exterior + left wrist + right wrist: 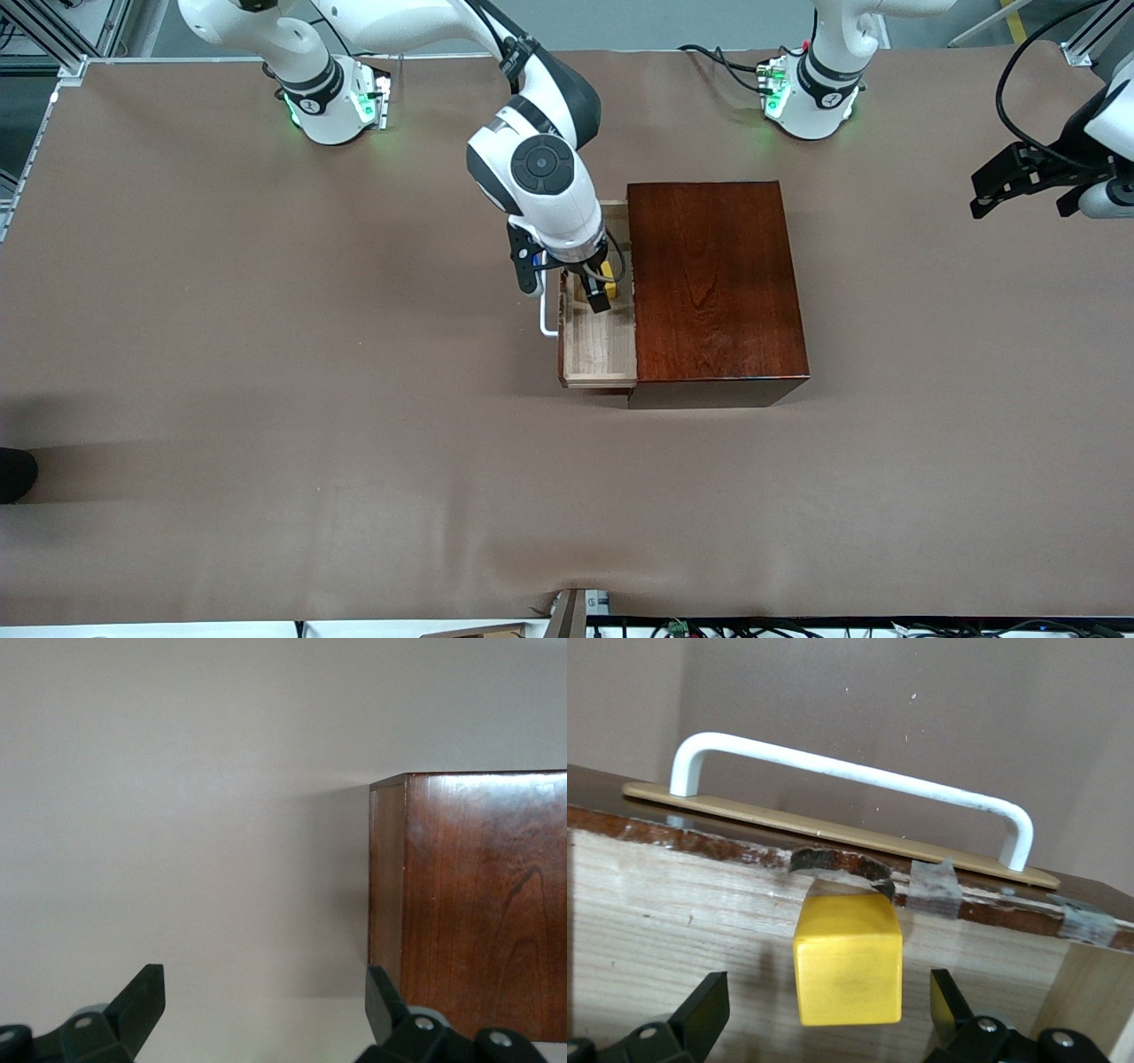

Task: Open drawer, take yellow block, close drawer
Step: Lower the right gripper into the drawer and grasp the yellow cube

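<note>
Right hand (601, 288) above the pulled-out drawer (600, 341), fingers (700, 1014) spread wide to go one on each side of the yellow block (848, 958), not yet clenched on it. Block resting on the drawer's pale floor, close to the inner side of the drawer front. White handle (850, 775) on the outside of that front, facing the right arm's end of the bench (266, 354). Drawer protruding from the dark-red box (713, 283) mid-bench. Left hand (1010, 182) waiting, released, over the bench edge at the left arm's end.
</note>
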